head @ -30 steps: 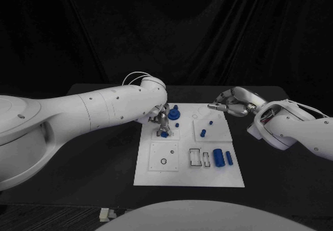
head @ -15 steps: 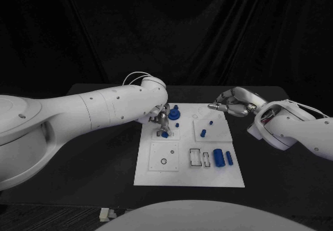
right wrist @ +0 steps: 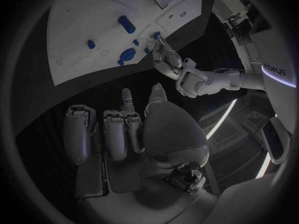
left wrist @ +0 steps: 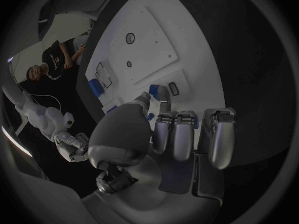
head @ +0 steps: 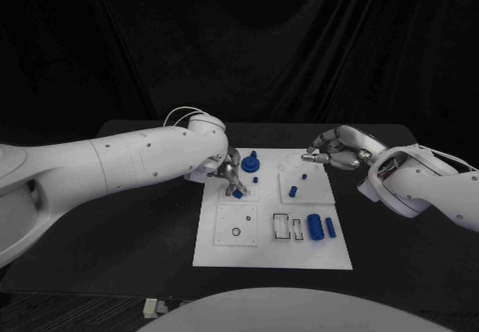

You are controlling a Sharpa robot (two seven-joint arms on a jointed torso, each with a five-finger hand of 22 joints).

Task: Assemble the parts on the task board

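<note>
The white task board (head: 259,249) lies in the middle of the black table. My left hand (head: 226,171) hangs over the board's far left part, and its fingertips point down at a small blue part (head: 239,194) that stands on the board. The left wrist view shows that part (left wrist: 153,88) beyond thumb and finger tip. A blue gear-like part (head: 250,164) stands just behind the hand. Two blue pegs (head: 293,190) stand further right, and two blue cylinders (head: 313,226) lie on the near right. My right hand (head: 334,149) hovers off the board's far right corner, fingers curled in on nothing.
Outlined recesses (head: 282,226) and small ring marks (head: 235,231) show on the board's near half. Black table (head: 149,228) surrounds the board on all sides. In the right wrist view my left hand (right wrist: 171,64) reaches over the board (right wrist: 81,20).
My left arm has swung a little to the left and the hand shifted with it, its fingertips staying at the small blue part. The right hand has not moved.
</note>
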